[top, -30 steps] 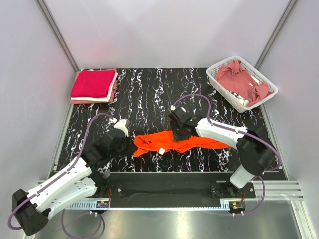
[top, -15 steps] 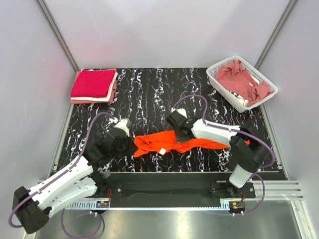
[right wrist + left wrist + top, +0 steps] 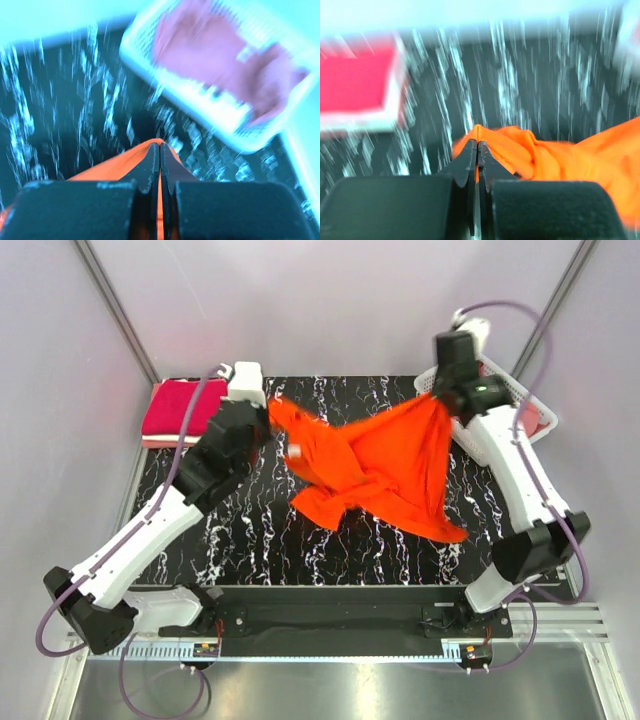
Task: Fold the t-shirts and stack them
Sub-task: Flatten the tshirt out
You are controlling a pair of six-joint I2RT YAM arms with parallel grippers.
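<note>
The bright orange t-shirt [image 3: 385,470] hangs stretched in the air between both grippers above the middle of the black marbled table [image 3: 250,545]. My left gripper [image 3: 268,405] is shut on its left corner; the left wrist view shows orange cloth [image 3: 540,150] pinched between the closed fingers [image 3: 467,155]. My right gripper [image 3: 432,398] is shut on its right corner, with orange cloth [image 3: 110,165] running from the closed jaws. A folded stack with a crimson-magenta shirt [image 3: 170,408] on top lies at the back left. A dusty rose shirt [image 3: 532,420] lies in the basket.
The white lattice basket [image 3: 500,445] stands at the back right, partly behind my right arm; it shows blurred in the right wrist view [image 3: 220,115]. Grey walls enclose the table on three sides. The arm bases sit at the near edge.
Both grippers have risen from the table near the front and moved back and apart, lifting the orange t-shirt off the surface and spreading it in the air.
</note>
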